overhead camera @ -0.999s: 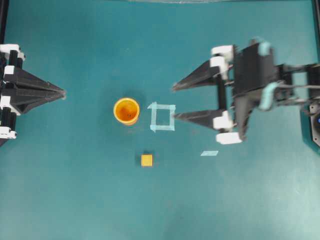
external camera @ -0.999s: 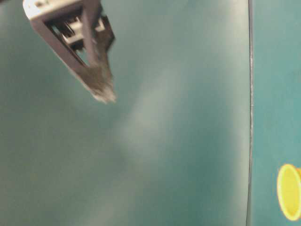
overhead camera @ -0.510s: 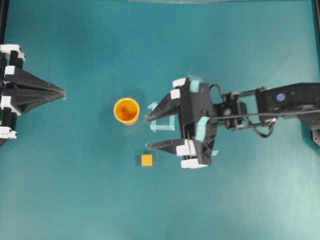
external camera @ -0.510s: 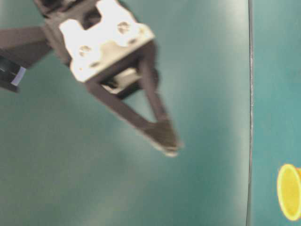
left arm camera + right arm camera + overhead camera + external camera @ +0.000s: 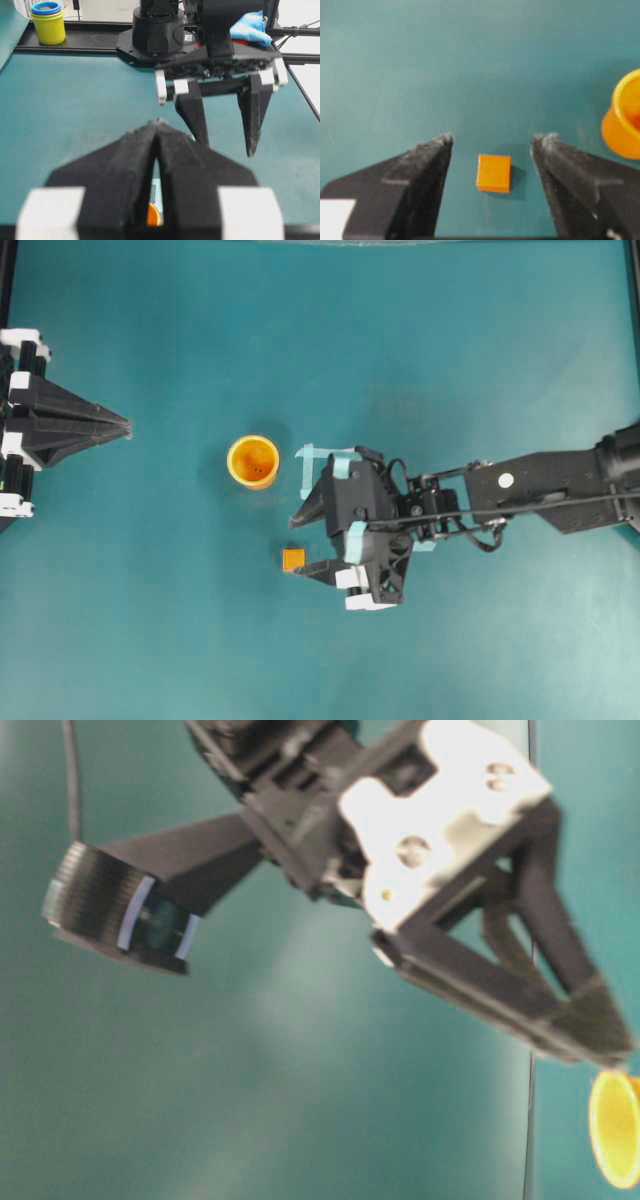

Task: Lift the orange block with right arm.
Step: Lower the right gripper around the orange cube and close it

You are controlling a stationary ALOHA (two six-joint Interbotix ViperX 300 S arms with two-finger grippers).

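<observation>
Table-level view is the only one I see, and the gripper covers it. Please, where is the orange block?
Observer: In the right wrist view the orange block lies on the table between the open fingers of the right gripper, touching neither.
Operator: Is the cup near?
Observer: The orange cup stands upright, apart from the block.
Operator: And the left arm?
Observer: The left gripper is shut, at the table's left edge.
</observation>
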